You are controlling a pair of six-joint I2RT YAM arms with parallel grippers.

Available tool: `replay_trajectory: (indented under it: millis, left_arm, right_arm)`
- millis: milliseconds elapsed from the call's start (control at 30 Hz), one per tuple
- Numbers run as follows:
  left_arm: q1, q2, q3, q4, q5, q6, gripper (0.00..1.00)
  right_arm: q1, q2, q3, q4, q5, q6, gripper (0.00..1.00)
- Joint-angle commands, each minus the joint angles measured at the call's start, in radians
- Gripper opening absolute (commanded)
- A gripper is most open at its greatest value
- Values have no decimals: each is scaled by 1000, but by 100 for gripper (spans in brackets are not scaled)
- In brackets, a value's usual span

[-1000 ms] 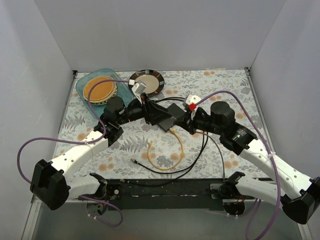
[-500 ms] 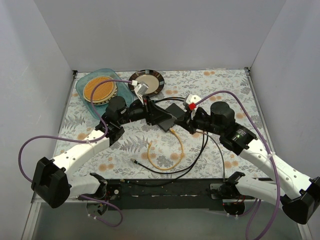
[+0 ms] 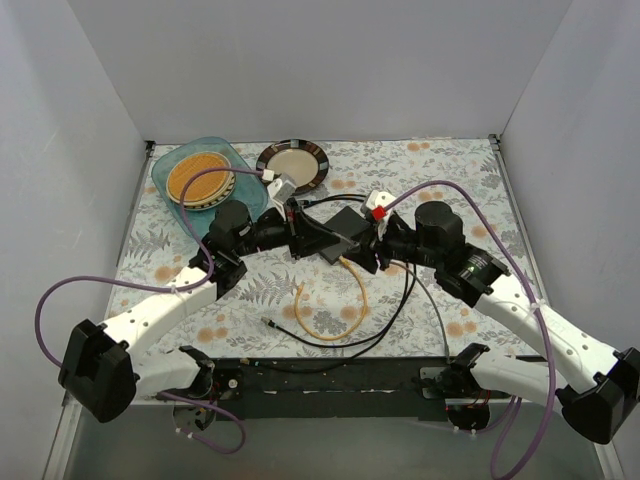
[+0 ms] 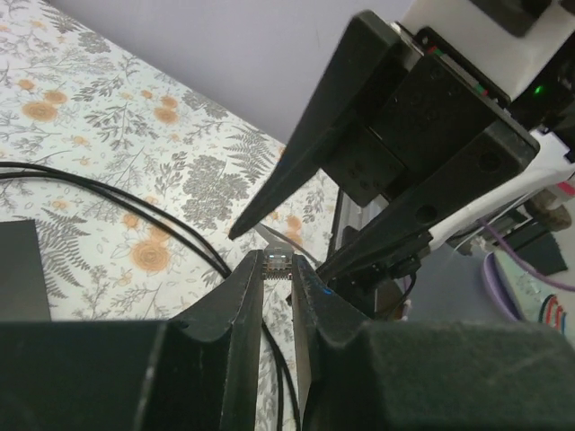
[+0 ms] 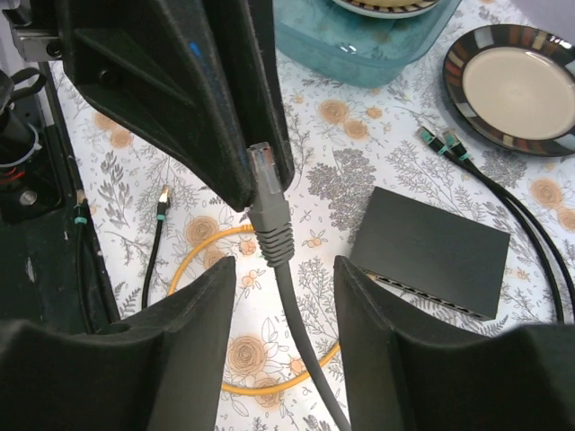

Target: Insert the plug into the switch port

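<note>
A small clear plug point(image 5: 260, 163) on a grey cable with a ribbed grey boot point(image 5: 271, 226) hangs upright above the table. My left gripper point(image 4: 276, 269) is shut on the plug point(image 4: 275, 260) at its fingertips. My right gripper point(image 5: 286, 269) is open, and the grey cable runs down between its fingers without touching them. The flat dark switch point(image 5: 429, 244) lies to the right on the table, its row of ports point(image 5: 431, 294) along the near edge. In the top view both grippers, left point(image 3: 325, 240) and right point(image 3: 362, 252), meet over the switch point(image 3: 350, 220).
A yellow cable point(image 3: 330, 330) loops on the cloth below the switch, with black cables point(image 3: 385, 315) around it. Two black cable ends point(image 5: 442, 140) lie by the dark-rimmed plate point(image 3: 294, 165). A teal tray point(image 3: 165, 165) with a woven mat stands at the back left.
My left gripper has closed on the plug. My right gripper, shut before, has opened and let the cable go. Both wrists stayed nearly in place.
</note>
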Motion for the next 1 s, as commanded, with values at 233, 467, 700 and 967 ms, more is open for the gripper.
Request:
replay_trajectory:
  millis: [233, 467, 700, 967]
  left_arm:
    - [-5, -194, -170, 5, 62, 375, 0]
    - [-5, -205, -195, 77, 133, 356, 0]
    - [-5, -232, -209, 134, 167, 342, 0]
    - [-6, -242, -213, 153, 179, 328, 0]
  right_arm:
    - [-13, 13, 117, -84, -196, -105, 73]
    - [-16, 62, 140, -75, -394, -97, 75]
    - [-16, 105, 154, -89, -434, -106, 63]
    - [-16, 98, 151, -55, -439, -89, 48]
